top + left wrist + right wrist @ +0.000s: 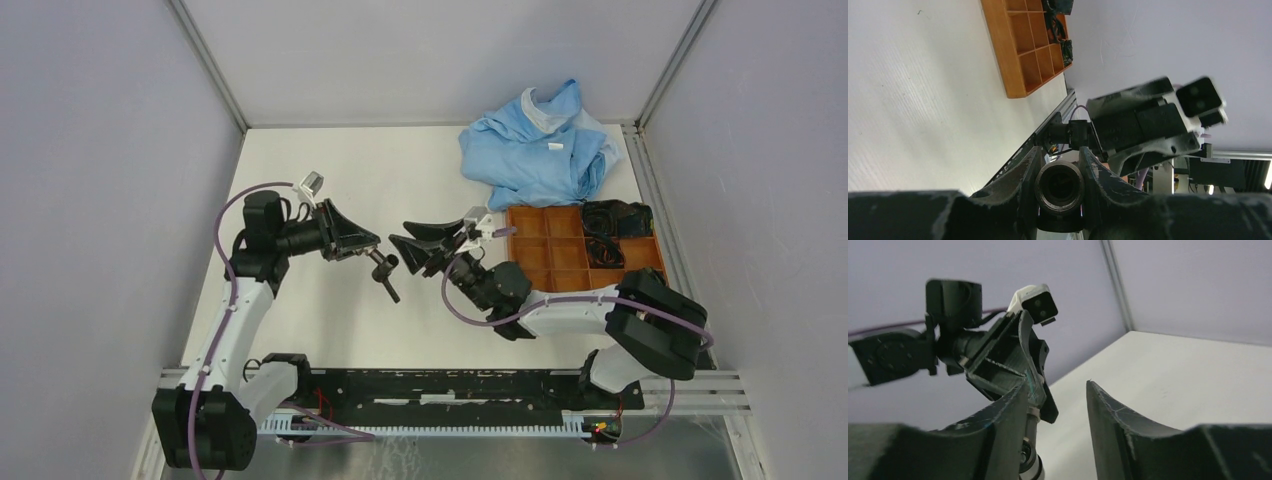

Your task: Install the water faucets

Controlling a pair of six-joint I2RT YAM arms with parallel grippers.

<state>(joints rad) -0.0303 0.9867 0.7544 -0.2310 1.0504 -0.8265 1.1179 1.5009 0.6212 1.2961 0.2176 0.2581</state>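
The white desk [330, 160] is boxed in by grey walls [100, 200] on the left, back and right, with a black rail [450, 385] running along its near edge. The right side is crowded. A crumpled blue cloth [540, 150] fills the far right corner, and just in front of it an orange tray [530, 250] sits against the right edge, with black parts [615, 220] in its far right compartments. The far left and the near middle of the desk lie bare (the widest free stretch), and both arms meet over the centre.

The left fingers [360, 243] point right and pinch the faucet fitting [385, 270] by one end. Its dark stem slants down and toward the near edge from the fingertips. The left wrist view shows the fitting's round open end [1059, 185] squeezed between the two fingers [1093, 185], held clear of the desk.

The right fingers [415, 250] point left, tip to tip with the left ones and very near the fitting. From the right wrist they stand spread [1108, 425] with nothing pinched. The fitting [1029, 462] shows just inside the finger on the left of that view, between the two as seen there. Whether they touch I cannot tell.
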